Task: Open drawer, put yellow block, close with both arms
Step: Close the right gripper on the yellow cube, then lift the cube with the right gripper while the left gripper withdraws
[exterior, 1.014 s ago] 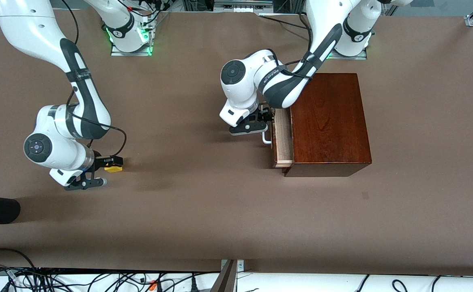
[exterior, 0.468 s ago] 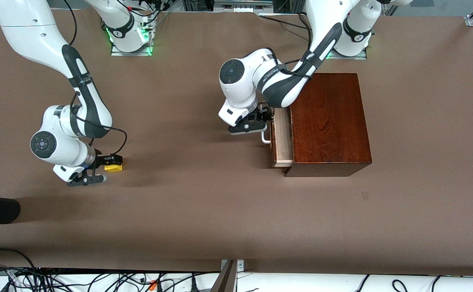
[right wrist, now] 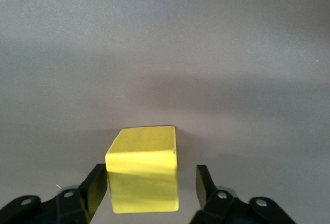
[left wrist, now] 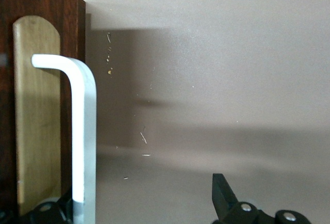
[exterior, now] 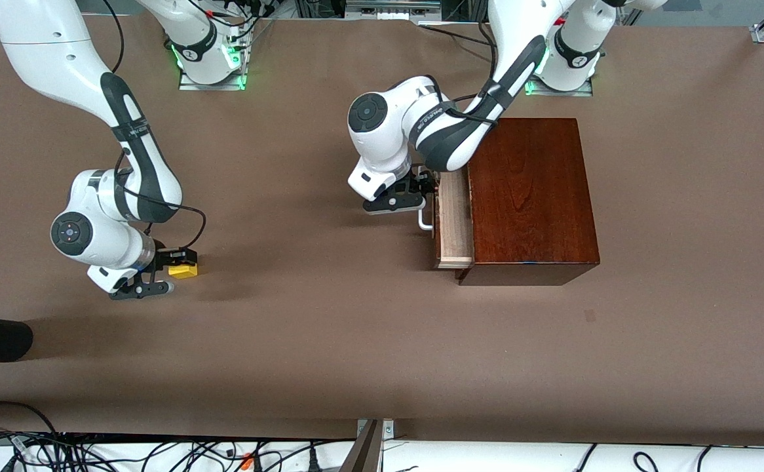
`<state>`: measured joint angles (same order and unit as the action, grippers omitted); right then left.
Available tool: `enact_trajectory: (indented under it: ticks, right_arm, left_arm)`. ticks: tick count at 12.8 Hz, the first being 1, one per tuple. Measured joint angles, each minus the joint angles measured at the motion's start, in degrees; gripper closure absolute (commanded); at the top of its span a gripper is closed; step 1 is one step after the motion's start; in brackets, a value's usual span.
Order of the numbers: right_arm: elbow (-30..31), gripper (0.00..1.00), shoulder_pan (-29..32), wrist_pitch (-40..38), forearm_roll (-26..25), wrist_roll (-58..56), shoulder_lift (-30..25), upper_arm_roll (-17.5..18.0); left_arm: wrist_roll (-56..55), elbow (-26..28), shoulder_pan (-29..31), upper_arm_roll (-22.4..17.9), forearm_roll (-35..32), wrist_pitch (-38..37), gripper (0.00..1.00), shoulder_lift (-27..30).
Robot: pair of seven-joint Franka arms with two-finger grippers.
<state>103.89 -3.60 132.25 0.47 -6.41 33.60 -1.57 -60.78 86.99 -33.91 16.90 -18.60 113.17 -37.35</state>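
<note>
Fingers of the right gripper (right wrist: 150, 188) straddled the yellow block (right wrist: 144, 175), one touching, one apart; left gripper (left wrist: 149, 211) fingers apart hooking the drawer (exterior: 454, 219) handle (left wrist: 82, 136); uneven closing might skew the block.

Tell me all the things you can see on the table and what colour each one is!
Dark reddish-brown polished wooden box: one, toward the left arm's end of the table.
Drawer with pale light-wood inside: one, pulled partly out of the box.
White bar handle: one, on the drawer's front.
Small bright yellow cube: one, on the table toward the right arm's end.
Brown table cover: one, under everything.
Tangle of cables: many, black and white, along the table edge nearest the front camera.
Left gripper: black, at the drawer handle, fingers either side of the bar.
Right gripper: black, fingers either side of the yellow cube, a gap showing at one finger.
</note>
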Motion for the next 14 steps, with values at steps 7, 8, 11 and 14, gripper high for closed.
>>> enact_trajectory:
  ticks: [7, 8, 11, 14]
  right_arm:
    - [0.0, 0.46, 0.0, 0.0, 0.0, -0.1, 0.0, 0.0]
    - [0.0, 0.47, 0.0, 0.1, 0.0, -0.1, 0.0, 0.0]
    - [0.0, 0.47, 0.0, 0.1, 0.0, -0.1, 0.0, 0.0]
    - [-1.5, 0.47, 0.0, 0.2, 0.0, -0.5, -0.5, 0.2]
  left_arm:
    - [2.4, -3.7, -0.7, 0.6, 0.0, -5.9, 0.0, -0.5]
    - [3.1, -4.8, -1.0, 0.6, 0.0, -7.7, 0.0, -0.5]
    - [5.1, -7.6, -1.1, 0.6, 0.0, -11.4, 0.0, -0.4]
    - [10.3, -12.8, -0.6, 0.6, 0.0, -18.1, 0.0, 1.2]
